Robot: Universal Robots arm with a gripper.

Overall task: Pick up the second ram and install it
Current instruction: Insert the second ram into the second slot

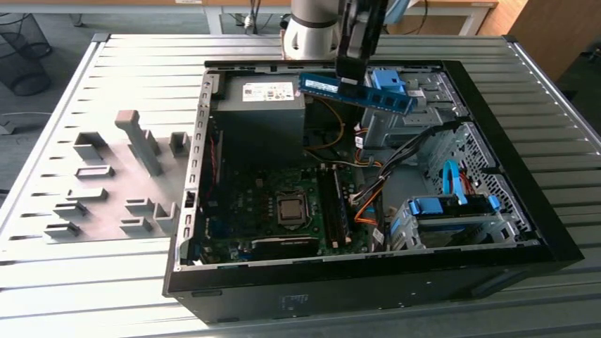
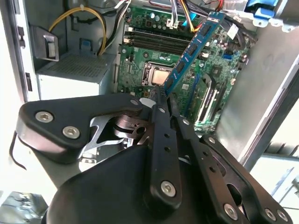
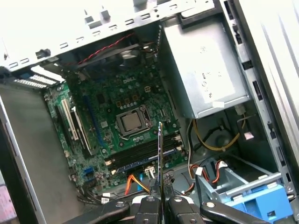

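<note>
The second ram (image 1: 357, 90) is a thin stick with black chips, held tilted in the air over the back part of the open computer case (image 1: 526, 211). My gripper (image 1: 348, 72) is shut on it from above. In the second wrist view the ram (image 2: 191, 51) juts out from the gripper (image 2: 163, 95) over the green motherboard (image 2: 140, 70). In the first wrist view the ram (image 3: 160, 158) shows edge-on above the gripper (image 3: 160, 201), crosswise to the long memory slots (image 3: 140, 156). In the exterior view, those slots (image 1: 333, 204) lie well below the stick.
Pale grey holder blocks (image 1: 122, 190) stand on the slatted table at the exterior view's left. Inside the case are the grey power supply (image 1: 258, 105), orange and black cables (image 1: 371, 197), the processor socket (image 1: 292, 209) and a blue drive cage (image 1: 451, 211).
</note>
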